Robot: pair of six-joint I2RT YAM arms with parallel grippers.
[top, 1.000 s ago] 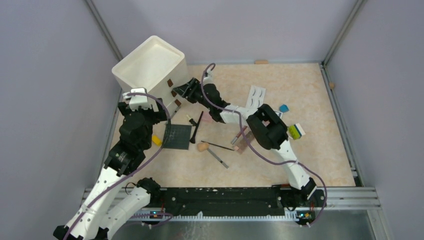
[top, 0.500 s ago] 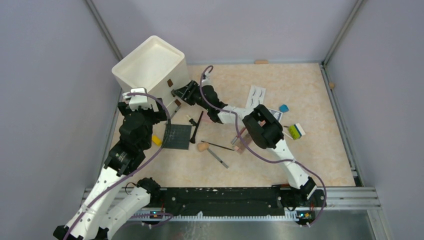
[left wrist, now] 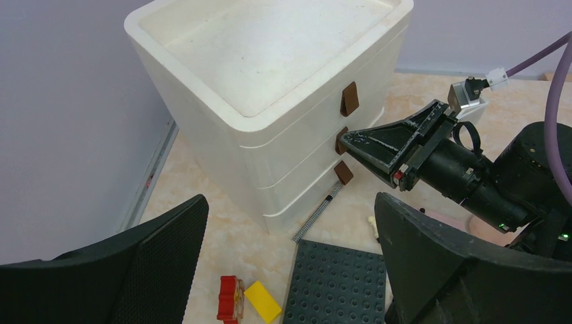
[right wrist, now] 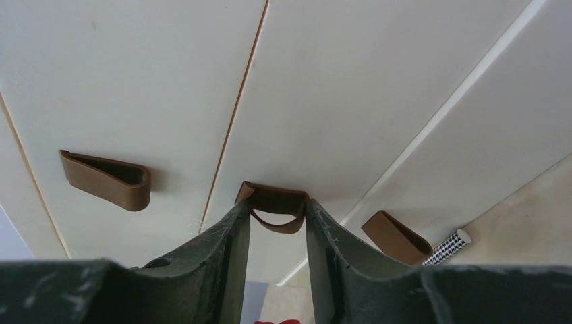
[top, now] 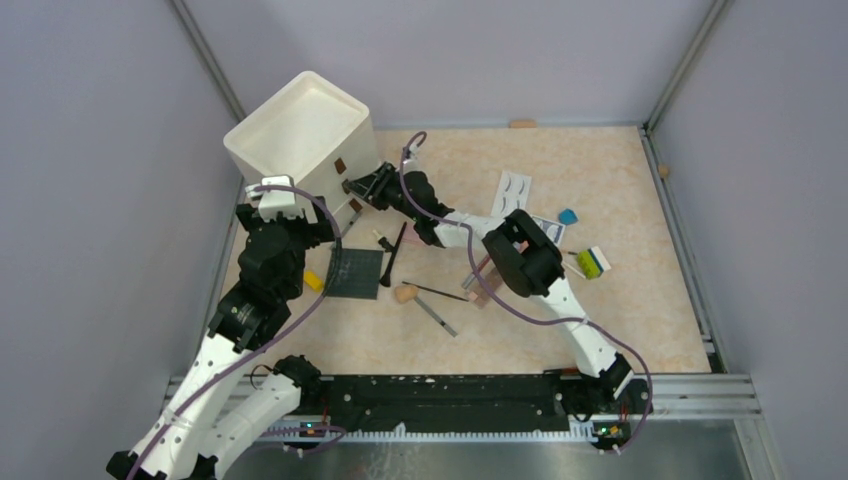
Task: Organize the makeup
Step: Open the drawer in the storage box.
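A white three-drawer chest point(top: 300, 130) stands at the back left, each drawer with a brown loop tab. My right gripper point(right wrist: 278, 214) is shut on the middle drawer's tab point(right wrist: 276, 200), one finger pressed on each side of it; from the left wrist its tip point(left wrist: 347, 140) meets that tab. The drawers look closed. Makeup lies on the table: a dark brush point(top: 397, 250), a peach puff point(top: 405, 293), a thin pencil point(top: 437, 316), a pink compact point(top: 487, 285), a white eyelash card point(top: 514, 190) and a patterned pencil point(left wrist: 317, 216) against the chest's foot. My left gripper point(left wrist: 290, 263) hangs open, holding nothing.
A dark studded plate point(left wrist: 337, 287) lies below the left gripper, with a red brick point(left wrist: 231, 298) and a yellow brick point(left wrist: 263, 301) beside it. A yellow-green brick point(top: 592, 262) and a small blue piece point(top: 567, 215) lie at the right. Grey walls enclose the table.
The right gripper has moved a little left to the chest and its jaws have narrowed onto the middle tab. The left arm has not moved.
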